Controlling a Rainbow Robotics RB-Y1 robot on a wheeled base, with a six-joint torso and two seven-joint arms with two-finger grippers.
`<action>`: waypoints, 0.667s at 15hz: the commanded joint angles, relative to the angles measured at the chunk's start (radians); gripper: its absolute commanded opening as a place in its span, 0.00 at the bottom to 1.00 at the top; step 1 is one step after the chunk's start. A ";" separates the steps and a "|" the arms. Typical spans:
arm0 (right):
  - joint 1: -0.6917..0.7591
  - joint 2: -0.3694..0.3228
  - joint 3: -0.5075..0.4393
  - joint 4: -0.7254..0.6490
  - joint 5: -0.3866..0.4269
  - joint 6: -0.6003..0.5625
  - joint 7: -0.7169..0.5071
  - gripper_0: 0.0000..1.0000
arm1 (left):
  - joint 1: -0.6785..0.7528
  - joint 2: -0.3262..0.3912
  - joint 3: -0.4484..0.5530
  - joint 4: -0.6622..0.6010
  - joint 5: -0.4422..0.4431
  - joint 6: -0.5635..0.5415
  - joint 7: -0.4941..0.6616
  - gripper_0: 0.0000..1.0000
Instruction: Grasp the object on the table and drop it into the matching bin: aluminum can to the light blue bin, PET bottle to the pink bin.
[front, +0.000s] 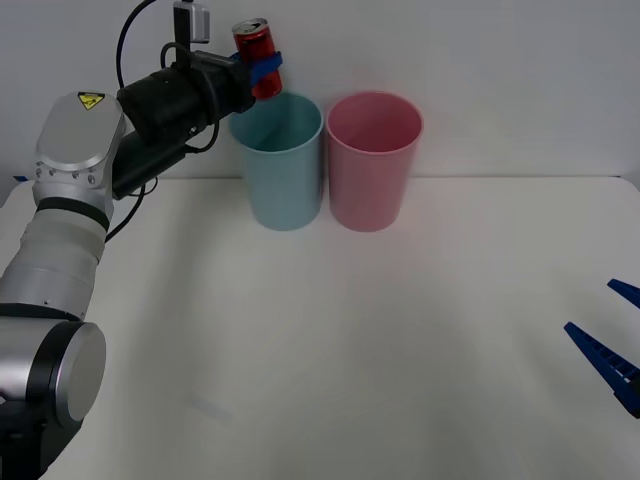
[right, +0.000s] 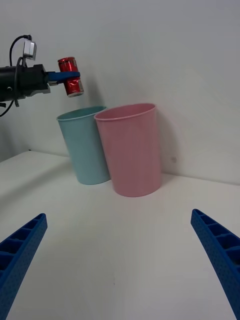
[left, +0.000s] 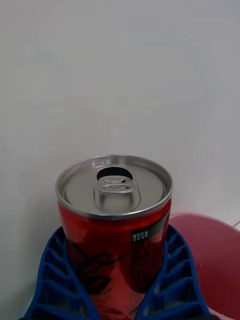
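1. The right gripper (front: 612, 335) hung low at the near right edge of the table (front: 330, 350), its blue fingers (right: 22, 250) spread wide apart with nothing between them.
2. Beyond it the white tabletop ran back to two bins standing upright side by side near the far edge, close together, rims almost touching.
3. The pink bin (front: 373, 160) stood on the right of the pair, the blue bin (front: 282, 165) on the left.
4. The left arm reached in from the left, raised above bin height, its dark wrist level with the blue bin's rim or a little higher.
5. The left gripper (front: 265, 68) was clamped on the can (front: 256, 55), one blue ribbed finger on each side of the red body.
6. The can was held clear of the table, tilted slightly, silver top and pull tab (left: 115, 186) upward, above the left part of the blue bin's rim and not touching it.
7. In the left wrist view the pink rim showed beyond the can.
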 joint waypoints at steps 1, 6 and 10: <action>0.000 0.000 0.000 0.000 0.000 0.000 0.000 1.00 | 0.000 -0.001 0.000 0.000 0.000 0.001 -0.003 0.15; 0.000 0.000 0.000 0.000 0.000 0.000 0.000 1.00 | 0.005 0.002 0.000 0.000 0.017 0.000 -0.021 1.00; 0.000 0.000 0.000 0.000 0.000 0.000 0.000 1.00 | 0.028 0.010 0.002 -0.005 0.066 -0.020 -0.036 1.00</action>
